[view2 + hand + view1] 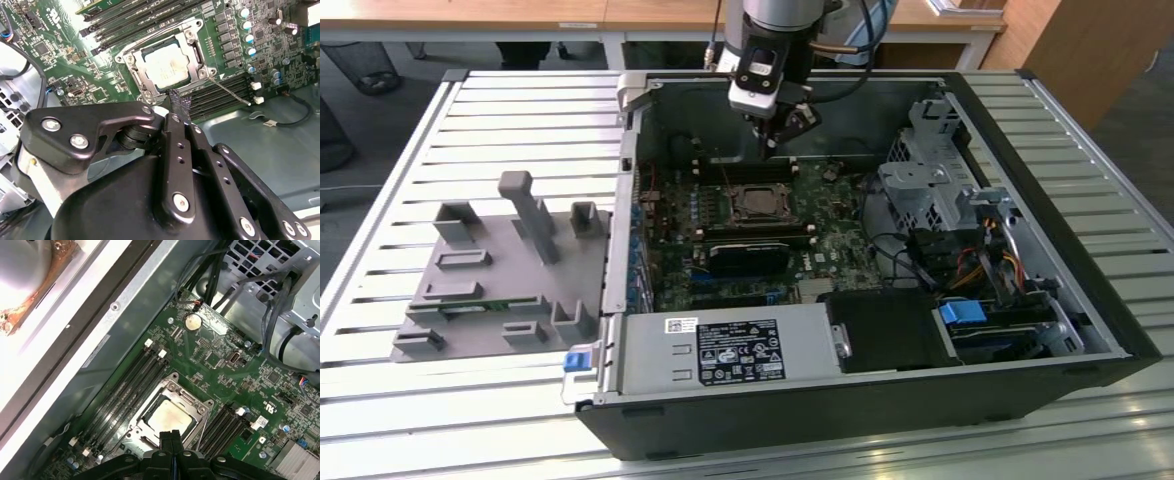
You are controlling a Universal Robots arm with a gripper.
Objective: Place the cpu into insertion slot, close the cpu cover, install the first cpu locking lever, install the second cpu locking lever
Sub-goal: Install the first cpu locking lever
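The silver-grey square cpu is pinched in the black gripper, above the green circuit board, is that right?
No. The second wrist view shows the silver-grey square cpu lying flat down on the green circuit board, ringed by the silvery-bronze metal cpu cover, not pinched in the black gripper. The gripper is above the board, as you said.

Watching from the remote controls, I count one slatted metal table, one open computer case, one green circuit board, one silver chip, one metal frame, two banks of memory slots, one coin battery, one labelled power supply, one grey plastic tray, one robot arm and one gripper.
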